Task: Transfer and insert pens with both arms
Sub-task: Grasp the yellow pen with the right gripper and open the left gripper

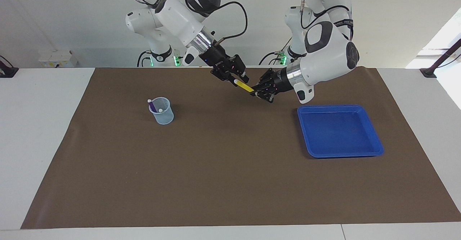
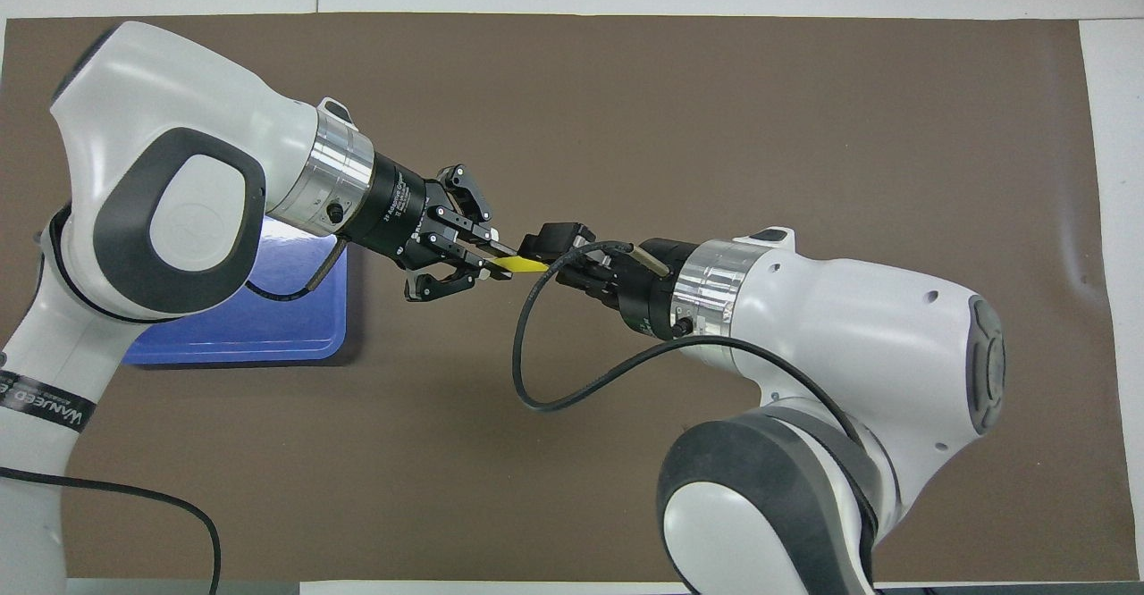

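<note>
Holding the yellow pen (image 1: 244,86) in mid-air between both sets of jaws, I see the left gripper (image 1: 256,93) clamped on its lower end and the right gripper (image 1: 236,80) still closing around its capped end, above the brown mat (image 1: 223,168). The cup (image 1: 161,111) with the purple pen (image 1: 152,106) stands toward the right arm's end.

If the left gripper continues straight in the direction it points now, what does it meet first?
Probably the right gripper. The left gripper is shut on the yellow pen and points along it at the right gripper, which is still closing on the pen's capped end, both in the air above the brown mat.
</note>
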`<state>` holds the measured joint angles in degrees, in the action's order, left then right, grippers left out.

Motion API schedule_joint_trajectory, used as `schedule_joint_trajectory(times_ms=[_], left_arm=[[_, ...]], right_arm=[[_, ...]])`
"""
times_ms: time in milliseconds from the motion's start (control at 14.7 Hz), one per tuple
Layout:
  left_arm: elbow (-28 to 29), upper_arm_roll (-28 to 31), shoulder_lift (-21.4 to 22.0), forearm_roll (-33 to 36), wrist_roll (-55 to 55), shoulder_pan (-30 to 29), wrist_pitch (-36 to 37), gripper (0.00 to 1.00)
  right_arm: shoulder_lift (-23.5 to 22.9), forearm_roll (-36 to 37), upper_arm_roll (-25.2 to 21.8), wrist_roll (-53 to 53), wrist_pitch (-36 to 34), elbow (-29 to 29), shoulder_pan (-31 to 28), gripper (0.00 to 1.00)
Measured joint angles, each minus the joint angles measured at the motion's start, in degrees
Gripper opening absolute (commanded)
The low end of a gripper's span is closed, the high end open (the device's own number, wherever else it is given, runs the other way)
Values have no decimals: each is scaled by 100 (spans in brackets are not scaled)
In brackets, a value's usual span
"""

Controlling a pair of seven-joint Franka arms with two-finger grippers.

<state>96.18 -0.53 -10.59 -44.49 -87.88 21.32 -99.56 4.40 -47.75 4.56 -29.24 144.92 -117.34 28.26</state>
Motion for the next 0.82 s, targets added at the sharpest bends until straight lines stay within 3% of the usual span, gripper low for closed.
schedule_joint_trajectory(times_ms=[68, 204, 272, 613, 681, 817], left_arm=[[0, 0, 1, -9, 0, 0, -11, 0], [1, 0, 3, -19, 0, 0, -23, 0], [1, 18, 11, -33, -1, -1, -48, 0], [9, 34, 23, -50, -4, -1, -73, 0], [9, 34, 23, -51, -4, -1, -75, 94], [10, 31, 33, -51, -3, 13, -113, 100]], right_arm=[[0, 0, 0, 2, 0, 2, 0, 38], [0, 4, 0, 37, 0, 3, -2, 4], [-4, 26, -1, 44, -2, -11, -17, 0], [-15, 36, -3, 53, -3, -4, -23, 0], [-15, 36, -3, 53, -3, -4, -23, 0], [-15, 36, -5, 53, -16, 2, -24, 0]])
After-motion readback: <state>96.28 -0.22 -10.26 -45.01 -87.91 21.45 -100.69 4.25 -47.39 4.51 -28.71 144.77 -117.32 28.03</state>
